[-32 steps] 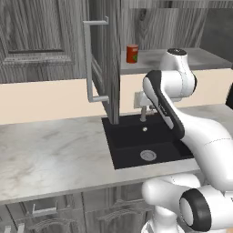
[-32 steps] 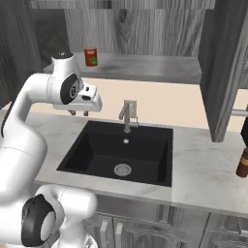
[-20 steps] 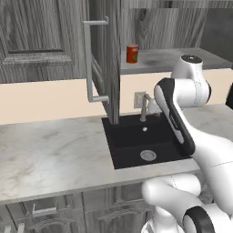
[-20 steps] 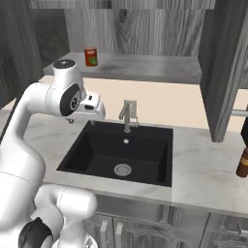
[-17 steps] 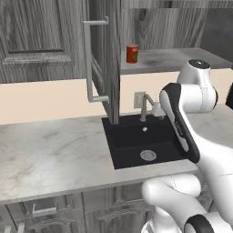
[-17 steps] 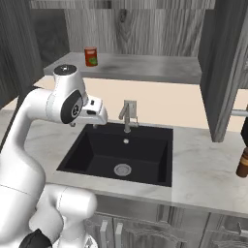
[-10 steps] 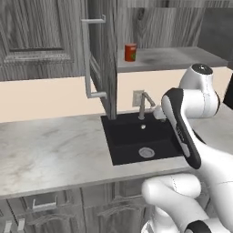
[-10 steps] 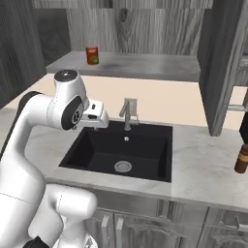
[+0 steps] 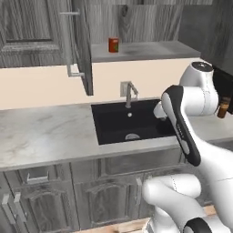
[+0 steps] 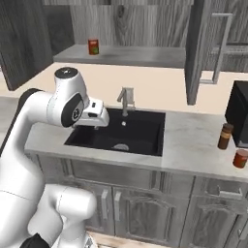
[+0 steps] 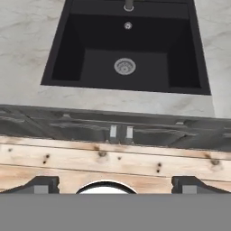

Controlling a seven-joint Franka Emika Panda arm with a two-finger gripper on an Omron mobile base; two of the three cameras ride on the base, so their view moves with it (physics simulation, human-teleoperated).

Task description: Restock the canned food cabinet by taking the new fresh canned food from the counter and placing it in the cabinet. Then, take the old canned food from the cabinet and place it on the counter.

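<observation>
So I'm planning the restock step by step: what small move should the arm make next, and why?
Probably swing toward the red can on the counter, right of the sink. The gripper is open, holds nothing and looks down over the sink front, far from that can. The cabinet stands open, with the old can on its shelf.

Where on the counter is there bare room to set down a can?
The counter left of the black sink is a wide bare stretch. Right of the sink it is crowded: a brown bottle and red can beside a black appliance.
</observation>
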